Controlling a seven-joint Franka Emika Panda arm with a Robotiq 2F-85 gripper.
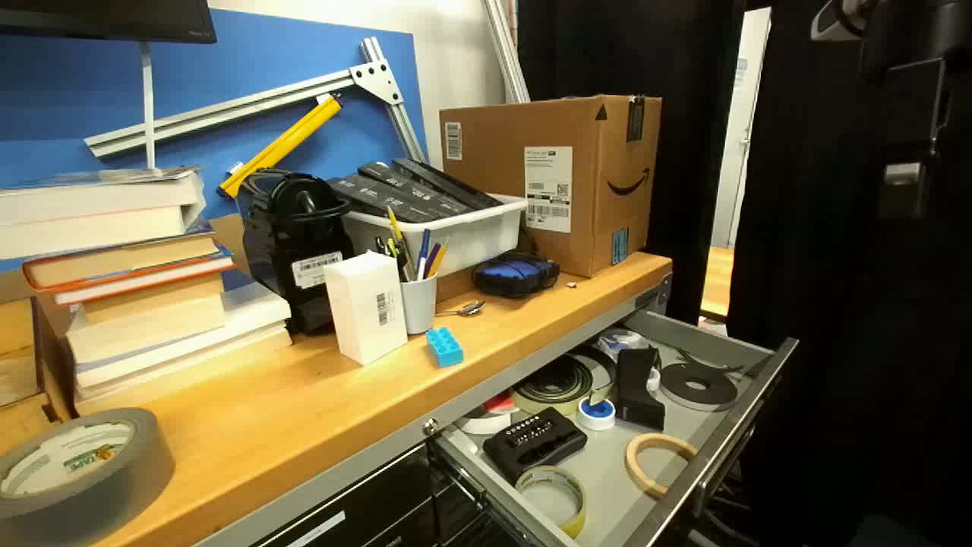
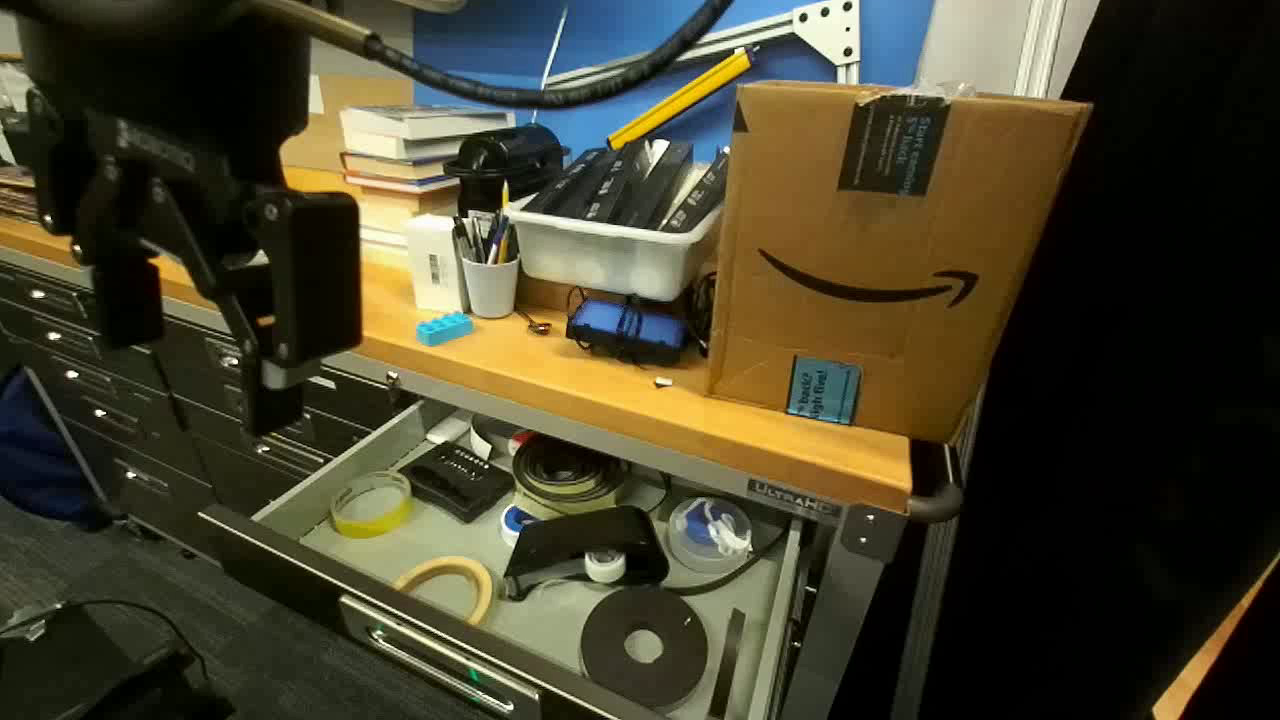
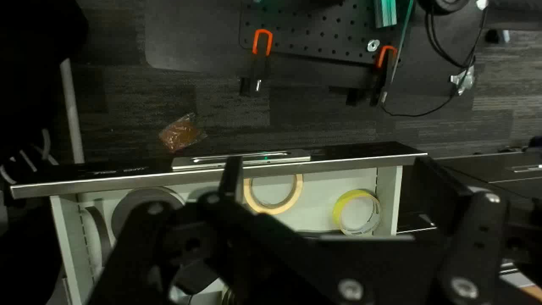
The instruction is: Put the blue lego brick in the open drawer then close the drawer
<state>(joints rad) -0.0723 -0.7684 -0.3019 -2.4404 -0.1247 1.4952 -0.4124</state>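
Observation:
The light-blue lego brick (image 1: 444, 348) lies on the wooden workbench top near its front edge, beside a white box; an exterior view also shows the brick (image 2: 445, 329). It is out of the wrist view. The wide drawer (image 1: 748, 425) stands pulled out below the bench top, with tape rolls and small tools inside; the drawer front (image 2: 285, 560) is dark. My gripper (image 2: 210, 350) hangs in front of the bench, at the left of an exterior view. In the wrist view the gripper (image 3: 336, 169) is open and empty, its fingers wide apart over the drawer's end.
Behind the brick stand the white box (image 1: 368, 308) and a pen cup (image 1: 420, 304). A dark-blue object (image 1: 516, 275) with cables and a large cardboard box (image 2: 880, 240) stand further along. Books (image 1: 144, 304) and a tape roll (image 1: 83, 463) are also on the bench.

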